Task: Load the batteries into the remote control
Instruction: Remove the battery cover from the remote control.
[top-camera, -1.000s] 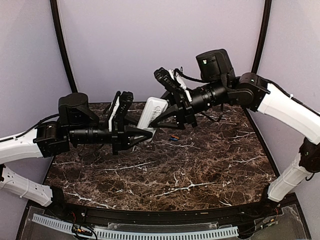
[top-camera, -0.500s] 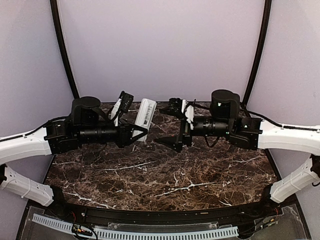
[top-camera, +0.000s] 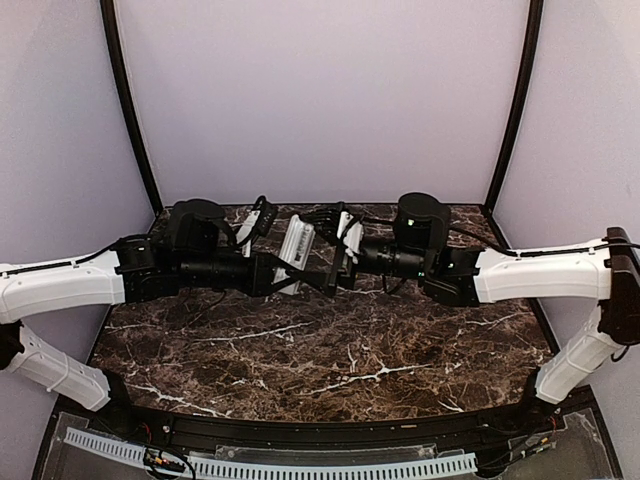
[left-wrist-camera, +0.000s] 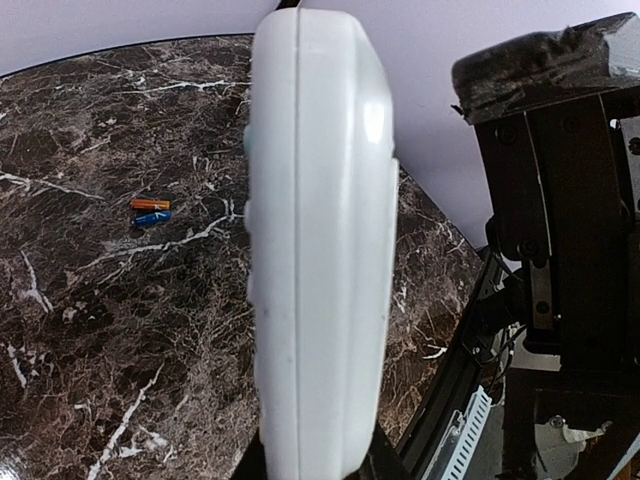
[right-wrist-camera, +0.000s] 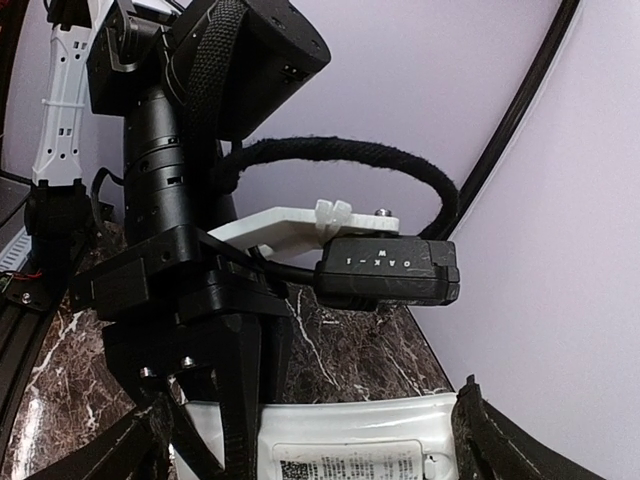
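My left gripper (top-camera: 277, 272) is shut on the white remote control (top-camera: 295, 248) and holds it upright above the table's far middle. In the left wrist view the remote (left-wrist-camera: 315, 240) shows edge-on, clamped at its lower end by my left gripper (left-wrist-camera: 315, 468). My right gripper (top-camera: 328, 276) is open right against the remote. In the right wrist view its jaws (right-wrist-camera: 310, 425) straddle the remote's labelled back (right-wrist-camera: 340, 450), one at each end. The orange-red battery (left-wrist-camera: 150, 204) and the blue battery (left-wrist-camera: 152, 218) lie side by side on the table. The arms hide them in the top view.
The dark marble table (top-camera: 330, 360) has purple walls around its back and sides. The right arm's black wrist parts (left-wrist-camera: 545, 200) stand close to the right of the remote. The left arm's camera and cable (right-wrist-camera: 385, 268) fill the right wrist view.
The right gripper, pulled away half a second ago, has come back to the remote and now straddles it. Both arms have moved lower and farther back, the remote going with the left gripper.
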